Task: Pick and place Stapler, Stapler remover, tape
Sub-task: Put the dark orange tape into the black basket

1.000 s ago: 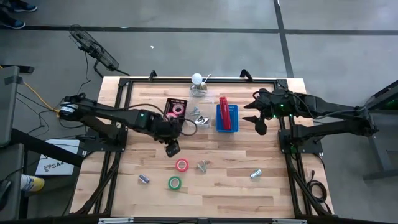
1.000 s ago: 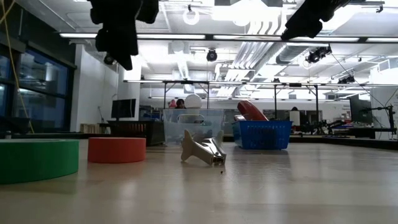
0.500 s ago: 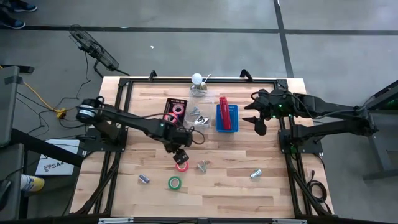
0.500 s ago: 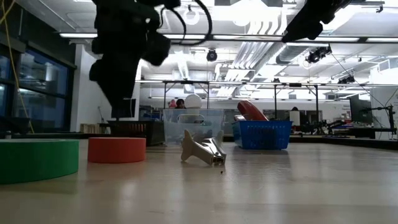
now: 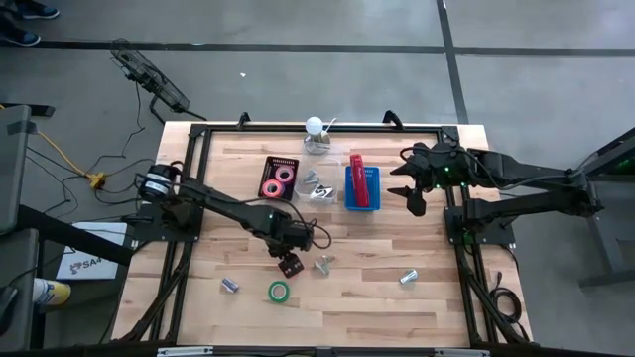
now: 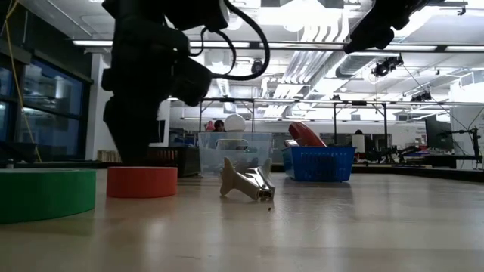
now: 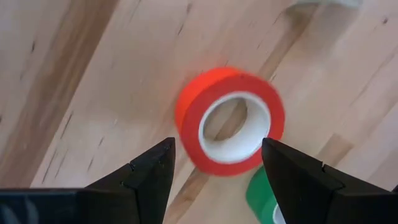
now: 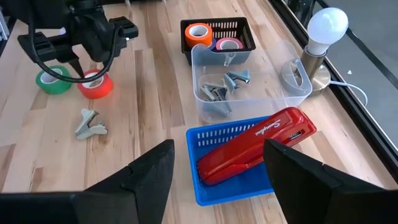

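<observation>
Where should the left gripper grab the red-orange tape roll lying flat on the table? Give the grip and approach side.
Grip the red-orange tape roll across its outer wall, coming straight down from above. It lies flat with its pale core facing up, so the round sides are free for both fingers. The left gripper hangs open right over it, fingers either side. The green tape roll sits close by, so keep that finger tight to the wall.

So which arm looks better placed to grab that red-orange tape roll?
The left. Its pincer hangs open right above the red-orange tape roll, fingers either side. The right pincer waits far off beside the blue basket.
</observation>
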You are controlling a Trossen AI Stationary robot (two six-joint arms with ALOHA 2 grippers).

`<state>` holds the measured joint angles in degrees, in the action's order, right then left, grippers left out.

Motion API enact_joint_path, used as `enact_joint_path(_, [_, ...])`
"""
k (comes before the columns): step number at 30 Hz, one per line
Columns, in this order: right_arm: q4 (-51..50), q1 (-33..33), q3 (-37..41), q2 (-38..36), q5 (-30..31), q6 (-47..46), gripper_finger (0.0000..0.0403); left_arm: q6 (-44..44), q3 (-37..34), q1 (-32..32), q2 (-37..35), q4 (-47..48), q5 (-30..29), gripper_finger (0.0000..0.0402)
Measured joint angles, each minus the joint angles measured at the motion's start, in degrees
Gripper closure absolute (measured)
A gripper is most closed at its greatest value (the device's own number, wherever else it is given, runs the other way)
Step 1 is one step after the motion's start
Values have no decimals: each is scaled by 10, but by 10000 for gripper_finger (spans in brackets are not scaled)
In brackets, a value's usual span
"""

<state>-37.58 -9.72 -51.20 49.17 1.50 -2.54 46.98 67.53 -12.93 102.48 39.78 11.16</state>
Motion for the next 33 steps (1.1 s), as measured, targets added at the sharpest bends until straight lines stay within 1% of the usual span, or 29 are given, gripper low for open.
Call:
enact_joint_path(3, [0,0,0,0,0,0,165,1,0,0,-1,3,-5,167])
enact_joint_path(8, [1,0,0,0,0,0,165,24,0,0,-1,39,-58,167])
enact_joint_path(14, [1,0,0,0,0,-2,165,24,0,1,5,28,-40,167])
enact_joint_path(22, [1,0,0,0,0,0,165,22,0,1,19,27,-55,172])
enact_joint_path(25, [1,0,0,0,0,0,165,17,1,1,27,11,-54,188])
enact_joint_path(27, [0,0,0,0,0,0,165,17,0,1,29,25,-55,203])
enact_joint_path(31, [-2,0,0,0,0,0,165,17,0,1,37,17,-53,243])
enact_joint_path(33, [-3,0,0,0,0,0,165,13,0,2,38,17,-40,266])
